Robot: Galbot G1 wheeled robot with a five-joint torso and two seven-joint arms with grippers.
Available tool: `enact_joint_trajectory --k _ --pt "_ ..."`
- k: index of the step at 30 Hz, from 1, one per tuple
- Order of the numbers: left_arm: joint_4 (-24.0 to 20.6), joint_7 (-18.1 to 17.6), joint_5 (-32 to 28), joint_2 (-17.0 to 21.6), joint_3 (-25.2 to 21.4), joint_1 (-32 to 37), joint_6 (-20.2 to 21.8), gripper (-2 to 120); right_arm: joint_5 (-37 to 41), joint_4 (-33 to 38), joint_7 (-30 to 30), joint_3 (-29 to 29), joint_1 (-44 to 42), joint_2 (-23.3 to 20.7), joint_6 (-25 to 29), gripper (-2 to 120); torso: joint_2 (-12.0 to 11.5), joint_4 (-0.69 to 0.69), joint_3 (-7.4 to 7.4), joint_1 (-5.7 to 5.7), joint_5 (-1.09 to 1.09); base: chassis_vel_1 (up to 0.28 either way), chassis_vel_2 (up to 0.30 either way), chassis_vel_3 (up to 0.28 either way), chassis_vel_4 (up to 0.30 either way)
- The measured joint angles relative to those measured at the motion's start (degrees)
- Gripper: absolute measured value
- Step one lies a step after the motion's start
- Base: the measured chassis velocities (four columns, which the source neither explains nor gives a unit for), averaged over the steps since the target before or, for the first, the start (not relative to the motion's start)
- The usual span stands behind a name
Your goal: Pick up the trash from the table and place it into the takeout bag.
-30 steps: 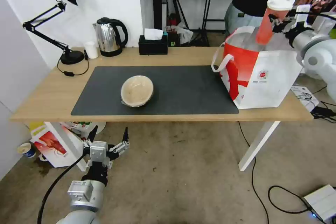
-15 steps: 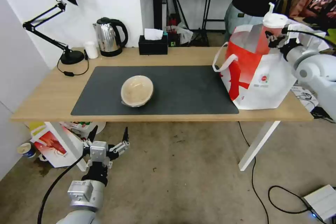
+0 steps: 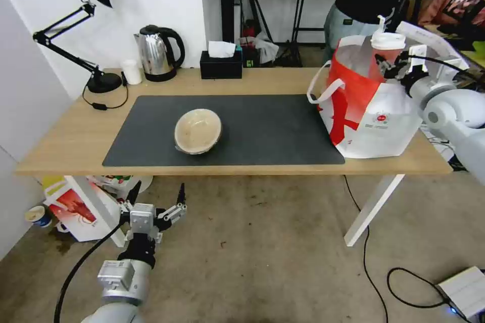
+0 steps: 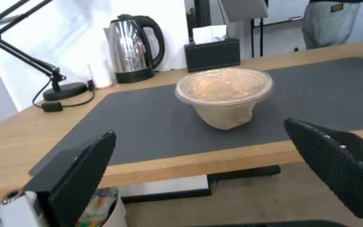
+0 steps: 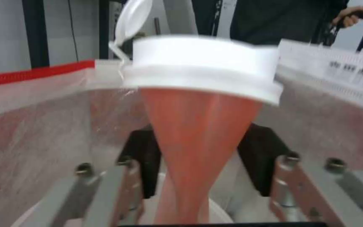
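At the table's [image 3: 70, 136] 3 o'clock end, the right gripper [image 3: 393, 66] is opening around the red lidded drink cup [image 3: 382, 55], upright, its lower part inside the mouth of the takeout bag [image 3: 376, 111] and its white lid above the rim. The cup's long axis is near vertical, in line with the bag's depth, so release called for a straight descent. The right wrist view shows both pads releasing the cup body [image 5: 198, 138] inside the foil lining [image 5: 34, 126], which the head view hides. The tan paper bowl [image 3: 198, 131] sits on the dark mat [image 3: 273, 131] at 9 o'clock from the bag, nearer the left gripper [image 3: 155, 197], which hangs below the table edge with fingers apart. The left wrist view shows the bowl's clear lid [image 4: 223, 85].
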Motion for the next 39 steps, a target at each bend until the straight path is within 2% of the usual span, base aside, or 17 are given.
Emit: enact_joint_trajectory --k 4,5,7,9,12,15,26,39 --pt "0.0 0.0 0.0 0.0 0.0 0.0 0.0 100 -0.1 0.5 0.3 -0.1 0.8 -0.7 -0.4 63 0.0 0.00 0.00 0.00 0.00 0.000 0.000 0.000 0.000" --pt "0.0 0.0 0.0 0.0 0.0 0.0 0.0 100 -0.1 0.5 0.3 -0.1 0.8 -0.7 -0.4 63 0.0 0.00 0.00 0.00 0.00 0.000 0.000 0.000 0.000" --pt "0.0 0.0 0.0 0.0 0.0 0.0 0.0 100 -0.1 0.8 0.5 -0.6 1.5 -1.1 -0.7 75 0.0 0.00 0.00 0.01 0.00 0.000 0.000 0.000 0.000" --pt "0.0 0.0 0.0 0.0 0.0 0.0 0.0 100 -0.1 0.9 0.6 -0.8 1.7 -1.2 -0.8 78 0.0 0.00 0.00 0.00 0.01 0.000 0.000 0.000 0.000" --pt "0.0 0.0 0.0 0.0 0.0 0.0 0.0 100 -0.4 1.0 0.8 -1.2 2.2 -1.5 -0.9 93 0.0 0.00 0.00 0.00 0.00 0.000 0.000 0.000 0.000" --pt "0.0 0.0 0.0 0.0 0.0 0.0 0.0 100 -0.7 1.1 0.9 -1.2 2.3 -1.6 -1.0 98 0.0 0.00 0.00 0.00 0.00 0.000 0.000 0.000 0.000" --pt "0.0 0.0 0.0 0.0 0.0 0.0 0.0 100 -2.9 2.7 2.1 -4.6 4.3 -4.0 -4.0 100 0.0 -0.01 0.00 0.00 0.00 0.000 0.000 0.000 0.000" --pt "0.0 0.0 0.0 0.0 0.0 0.0 0.0 100 -3.6 2.8 2.1 -4.0 4.2 -4.3 -2.0 100 0.0 0.00 0.00 0.01 0.01 0.000 0.000 0.000 0.000"
